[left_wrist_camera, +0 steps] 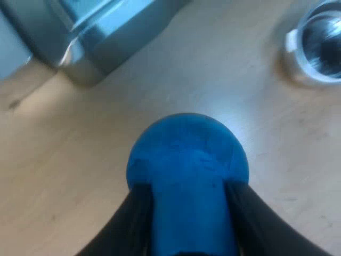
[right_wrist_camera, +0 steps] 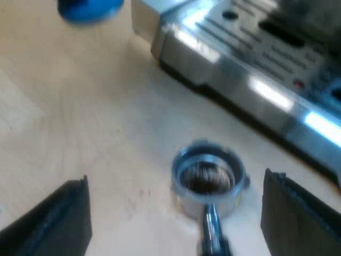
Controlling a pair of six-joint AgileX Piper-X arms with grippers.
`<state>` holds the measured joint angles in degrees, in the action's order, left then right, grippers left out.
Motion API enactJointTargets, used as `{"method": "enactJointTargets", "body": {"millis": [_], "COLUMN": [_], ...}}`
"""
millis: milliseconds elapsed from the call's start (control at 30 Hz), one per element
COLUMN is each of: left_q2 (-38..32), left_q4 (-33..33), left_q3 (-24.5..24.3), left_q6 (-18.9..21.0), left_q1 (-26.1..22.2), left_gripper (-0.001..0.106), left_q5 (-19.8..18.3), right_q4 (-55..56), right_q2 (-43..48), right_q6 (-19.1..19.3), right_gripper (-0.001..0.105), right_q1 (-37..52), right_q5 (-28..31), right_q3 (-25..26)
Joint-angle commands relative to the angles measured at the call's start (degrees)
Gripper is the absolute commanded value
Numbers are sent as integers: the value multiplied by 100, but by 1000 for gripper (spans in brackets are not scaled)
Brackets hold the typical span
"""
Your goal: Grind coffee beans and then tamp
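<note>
Through my left wrist view the pale table point(left_wrist_camera: 64, 176) is dimly and unevenly lit, with a soft shadow along the base of the espresso machine point(left_wrist_camera: 101, 42) and a faint sheen on the blue tamper point(left_wrist_camera: 186, 160). In the right wrist view, white glare streaks the machine's steel front (nearly blown out), with dark shadow beneath.

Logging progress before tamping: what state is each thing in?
blue tamper: clamped in the left gripper.
left gripper: shut on the blue tamper.
metal holder: loose on the table, brown grounds in its basket.
right gripper: open, one finger on either side of the metal holder.
espresso machine: standing on the table near the metal holder.
</note>
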<state>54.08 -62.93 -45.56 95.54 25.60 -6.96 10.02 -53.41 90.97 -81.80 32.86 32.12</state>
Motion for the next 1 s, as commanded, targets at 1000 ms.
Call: {"method": "enactJointTargets", "body": {"millis": [1000], "left_q2": [2211], "left_q4": [412], "left_q3": [-1235], "left_q6": [-158], "left_q1": [2191], "left_gripper": [0], "left_q5": [-227], "right_q4": [-1238], "right_q2": [41], "right_q6": [-212], "right_gripper": [69], "right_q1": [29], "right_q5": [207], "right_q3": [-1353]}}
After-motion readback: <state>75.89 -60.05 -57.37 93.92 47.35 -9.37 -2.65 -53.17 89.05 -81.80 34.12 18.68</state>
